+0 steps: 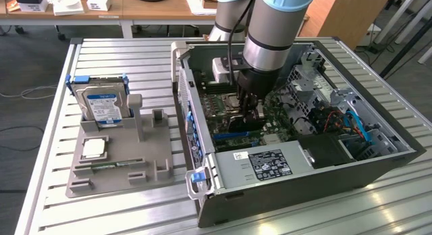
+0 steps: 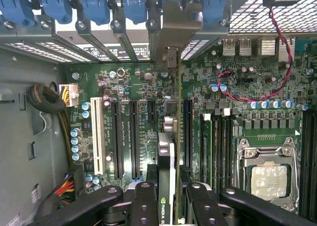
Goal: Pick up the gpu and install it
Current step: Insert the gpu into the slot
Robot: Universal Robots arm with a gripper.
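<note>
jaws: black, pressing in on the thin flat dark gpu card with the grey metal bracket (image 2: pixel 166 156) from both flat faces, so they're pinching it on its upper edge, near the middle of its length

gpu: standing on edge inside the case, hanging under the arm in the exterior view (image 1: pixel 238 125); honestly can't tell if the bottom edge is touching a slot yet

bracket end: pointing at the rear wall, sitting right under the row of blue plastic retention clips (image 2: pixel 133 5)

slots: the long black expansion slots (image 2: pixel 134 137) are running parallel to the card; it's looking lined up with the one between those and the memory slots

board: green motherboard (image 2: pixel 237 87), with the bare square processor (image 2: pixel 270 179) lying well off to one side

step (my guess): looking like the seating part, pickup's done

doing it well: I'd be keeping the card dead square to the slot, pushing straight down with no rocking, and watching that the bracket tongue is sliding into the rear gap and not snagging

case: dark grey open tower (image 1: pixel 304 187) lying on its side on the ribbed aluminium tabletop (image 1: pixel 121 204)

off to the side: grey moulded parts tray (image 1: pixel 115 179) holding the silver hard drive with the blue-white label (image 1: pixel 101 106), well apart from the case
</note>
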